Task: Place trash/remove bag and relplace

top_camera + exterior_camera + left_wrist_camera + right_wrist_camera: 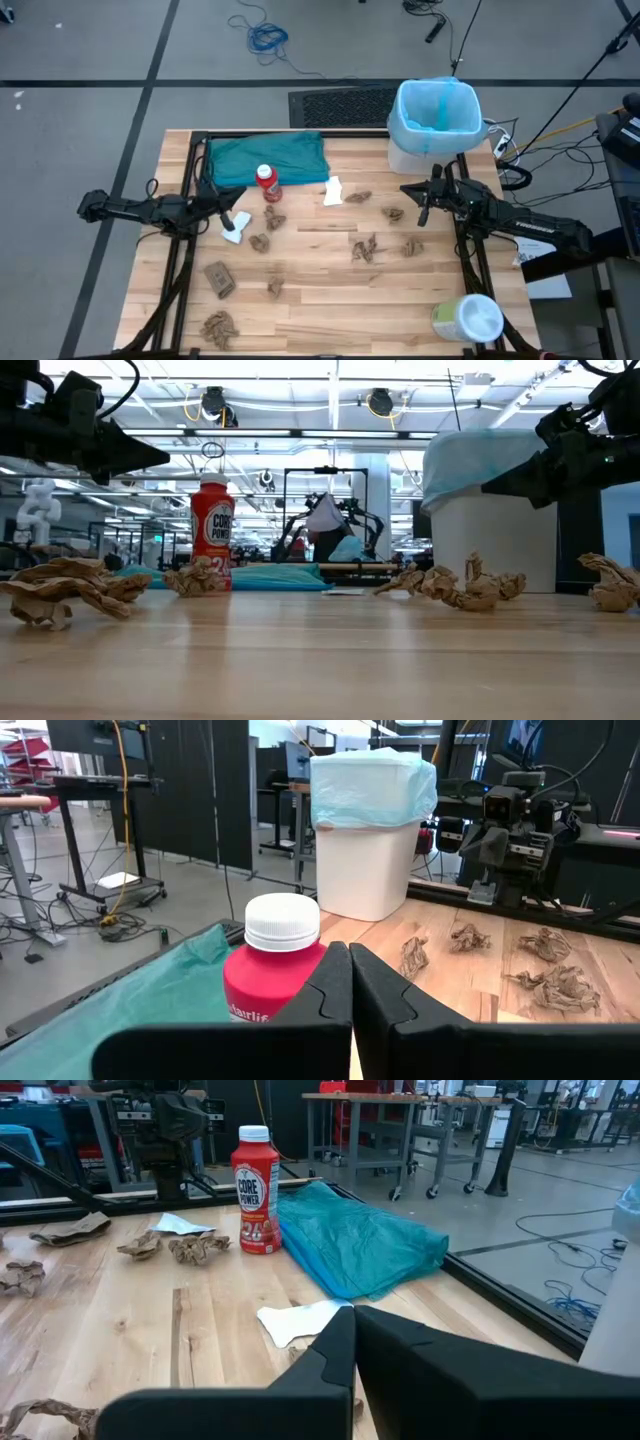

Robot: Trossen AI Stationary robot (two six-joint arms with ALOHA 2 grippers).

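Note:
The red bottle with a white cap (267, 182) stands upright on the table, next to a teal-green bag (268, 157) that lies flat. Several crumpled brown paper wads (364, 247) and white scraps (333, 190) lie scattered on the wood. The white bin (432, 150) stands at the far right, lined with the light-blue bag (436, 104), whose top is folded over the rim. My left gripper (232, 205) hovers shut just left of the bottle (276, 960). My right gripper (415, 195) hovers shut near the bin, above the table.
A white-and-green wipes tub (467, 319) lies at the near right corner. More brown wads (218, 278) lie at the near left. Black frame rails (185, 170) run along the table's left, right and far sides. Bare wood lies in the near middle.

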